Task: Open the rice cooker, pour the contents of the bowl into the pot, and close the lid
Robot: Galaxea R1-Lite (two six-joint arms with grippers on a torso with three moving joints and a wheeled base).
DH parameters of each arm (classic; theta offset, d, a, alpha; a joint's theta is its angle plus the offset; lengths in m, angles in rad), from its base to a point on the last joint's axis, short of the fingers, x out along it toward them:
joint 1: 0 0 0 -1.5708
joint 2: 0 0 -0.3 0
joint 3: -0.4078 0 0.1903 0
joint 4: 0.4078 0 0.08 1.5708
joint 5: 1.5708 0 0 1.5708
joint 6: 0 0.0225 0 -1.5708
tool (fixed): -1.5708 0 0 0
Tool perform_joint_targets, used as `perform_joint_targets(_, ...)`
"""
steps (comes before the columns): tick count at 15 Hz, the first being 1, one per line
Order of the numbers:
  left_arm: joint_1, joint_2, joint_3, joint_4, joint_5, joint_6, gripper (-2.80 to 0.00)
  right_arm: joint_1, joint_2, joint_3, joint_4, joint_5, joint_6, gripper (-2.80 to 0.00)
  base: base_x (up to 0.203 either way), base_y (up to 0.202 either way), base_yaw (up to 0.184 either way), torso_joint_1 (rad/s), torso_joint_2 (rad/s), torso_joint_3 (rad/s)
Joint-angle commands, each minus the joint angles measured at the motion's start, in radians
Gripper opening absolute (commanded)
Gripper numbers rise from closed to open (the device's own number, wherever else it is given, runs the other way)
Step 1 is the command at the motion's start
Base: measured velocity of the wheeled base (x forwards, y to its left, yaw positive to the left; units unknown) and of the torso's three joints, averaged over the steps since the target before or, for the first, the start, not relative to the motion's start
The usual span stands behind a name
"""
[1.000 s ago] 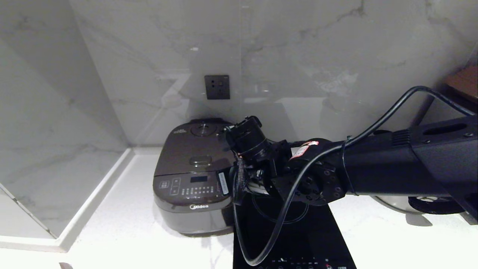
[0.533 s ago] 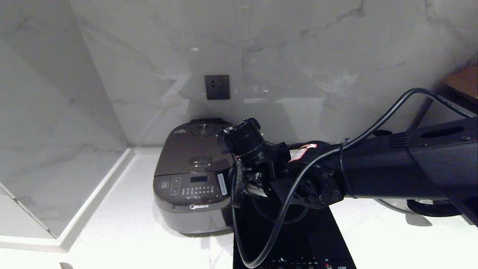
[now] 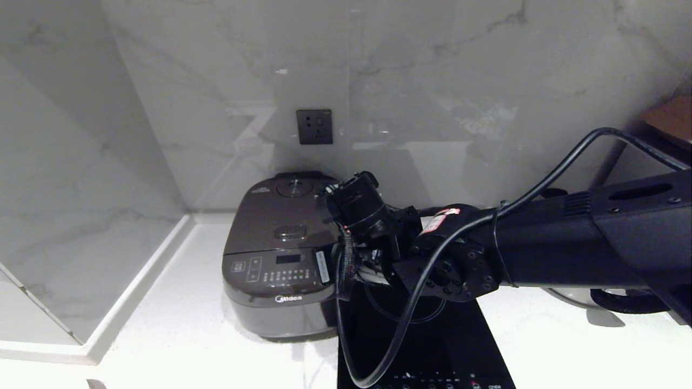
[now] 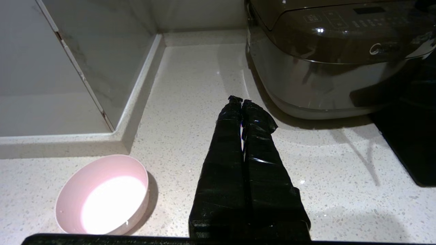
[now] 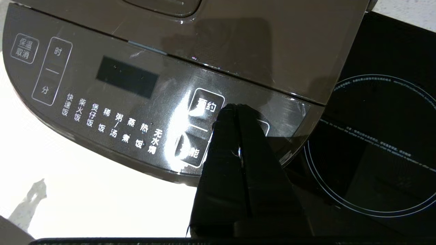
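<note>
Hovering over the sloped button panel (image 5: 163, 112), the right gripper (image 5: 237, 106) has its two taped fingers pressed together, nothing between them, tips just over the panel's right-hand end — whether they touch the surface cannot be told. Closed fingers make a single blunt tip, and that looks like the point: the likely job is a push on the oval release button (image 3: 290, 232) further up the lid (image 3: 286, 213), not a grasp. For now the tip sits short of it, down among the printed keys.

Those keys read clearly in the right wrist view: 预约 beside the fingertip, 保温 over 取消 at the far end, 时 and 分 next to that, and a row of programmes — 快速饭, 柴火饭, 煲仔饭, 稀饭, 粥/汤, 蒸煮, 热饭, 无水焗. The small display (image 5: 126, 77) is dark. On the front of the rice cooker (image 3: 281, 259) the head view shows "Midea".

The lid is down, so the pot stays hidden. Just beside the cooker lies a black hob (image 5: 381, 146) with a ring of print too fine to read.

The left gripper (image 4: 241, 101) is likewise closed and empty, parked above the counter (image 4: 190, 85). The bowl (image 4: 102, 194) waits near it — pink rim, bright white inside, well apart from the cooker, contents not distinguishable.
</note>
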Motion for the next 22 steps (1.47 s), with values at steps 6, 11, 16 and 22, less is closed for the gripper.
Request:
perform_joint_targets(6, 0.0, 0.001, 0.0, 0.0, -0.001, 0.0, -2.8, 0.003, -0.086, -0.021, 0.005, -0.019, -0.032, -2.8, 0.0, 0.0, 0.0, 0.0, 0.0, 0.0)
perform_joint_targets(11, 0.0, 0.001, 0.0, 0.0, -0.001, 0.0, -2.8, 0.024, -0.185, -0.013, 0.01, -0.021, -0.034, -2.8, 0.0, 0.0, 0.0, 0.0, 0.0, 0.0)
perform_joint_targets(16, 0.0, 0.001, 0.0, 0.0, -0.001, -0.001, -2.8, 0.029, -0.24, 0.037, 0.01, -0.045, -0.034, -2.8, 0.0, 0.0, 0.0, 0.0, 0.0, 0.0)
perform_joint_targets(22, -0.001, 0.001, 0.002, 0.0, -0.001, -0.003, -2.8, 0.035, -0.292, 0.099, 0.007, -0.05, -0.031, -2.8, 0.0, 0.0, 0.0, 0.0, 0.0, 0.0)
